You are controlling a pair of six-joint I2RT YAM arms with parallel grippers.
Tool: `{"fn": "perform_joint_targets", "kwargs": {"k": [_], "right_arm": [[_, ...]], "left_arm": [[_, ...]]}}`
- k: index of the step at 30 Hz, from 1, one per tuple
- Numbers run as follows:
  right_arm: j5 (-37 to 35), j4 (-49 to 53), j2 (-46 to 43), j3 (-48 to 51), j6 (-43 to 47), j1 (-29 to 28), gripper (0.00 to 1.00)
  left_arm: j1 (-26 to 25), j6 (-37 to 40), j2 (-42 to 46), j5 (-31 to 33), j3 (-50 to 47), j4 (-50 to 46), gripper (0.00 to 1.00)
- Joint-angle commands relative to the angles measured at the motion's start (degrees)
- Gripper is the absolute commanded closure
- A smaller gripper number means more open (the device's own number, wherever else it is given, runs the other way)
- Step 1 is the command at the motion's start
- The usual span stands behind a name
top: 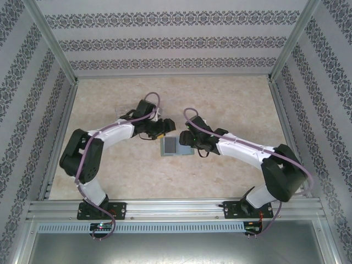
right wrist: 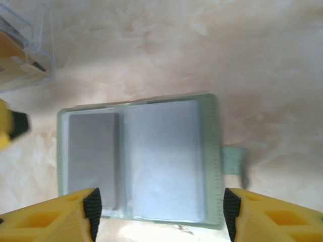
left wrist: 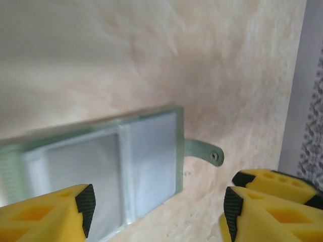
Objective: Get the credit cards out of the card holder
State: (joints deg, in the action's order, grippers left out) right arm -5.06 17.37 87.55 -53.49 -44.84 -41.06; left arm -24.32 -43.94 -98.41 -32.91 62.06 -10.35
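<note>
Card holder (top: 177, 146): where does it sit in the shot? (Desk)

Mid-frame from above, lying open and flat on the beige table (top: 231, 104), inner side up, between the heads of the two arms. (Photographer)

And the left gripper (left wrist: 156, 214)? (Desk)

Its jaws stand apart, with nothing pinched between them. One yellow finger (left wrist: 55, 214) shows at each bottom corner of its wrist view. The holder lies on the table beyond them, seen at a slant. Its small tab (left wrist: 204, 152) pokes out onto bare tabletop. (Photographer)

The right gripper (right wrist: 159, 217)? (Desk)

Its jaws are spread as well and grip nothing. From its wrist camera it hangs above the holder's near edge, and nearly the whole width of the holder shows in the gap between the fingers. The tips do not touch it. (Photographer)

Anything in the pockets? (Desk)

A grey rectangle (right wrist: 93, 156), card-shaped, shows through the pocket away from the tab. The pocket beside the tab looks pale, and it is too blurred to say more. (Photographer)

Anything else nearby? (Desk)

A clear tray (right wrist: 45, 45) sits in the upper left corner of the right wrist view, apart from the holder. There is an orange-yellow thing (right wrist: 12, 58) inside it, out of focus. (Photographer)
</note>
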Motion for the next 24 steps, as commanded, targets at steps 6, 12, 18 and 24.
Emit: {"fn": "perform_joint_targets", "kwargs": {"k": [6, 12, 18, 24], "right_arm": [[-0.3, 7.8, 11.0, -10.3, 3.4, -3.4, 0.25], [-0.2, 11.2, 17.4, -14.7, 4.3, -3.9, 0.28], [-0.9, 12.9, 20.7, -15.6, 4.4, -4.1, 0.31], [-1.7, 13.4, 22.4, -15.2, 4.2, -4.1, 0.4]], "left_arm": [[5.2, 3.6, 6.8, 8.4, -5.0, -9.5, 0.24], [5.7, 3.4, 7.0, 4.9, -6.0, -9.0, 0.25], [5.6, 3.0, 5.4, 0.3, -5.8, -7.3, 0.29], [5.2, 1.9, 3.0, -4.8, -5.3, -5.0, 0.38]]}}
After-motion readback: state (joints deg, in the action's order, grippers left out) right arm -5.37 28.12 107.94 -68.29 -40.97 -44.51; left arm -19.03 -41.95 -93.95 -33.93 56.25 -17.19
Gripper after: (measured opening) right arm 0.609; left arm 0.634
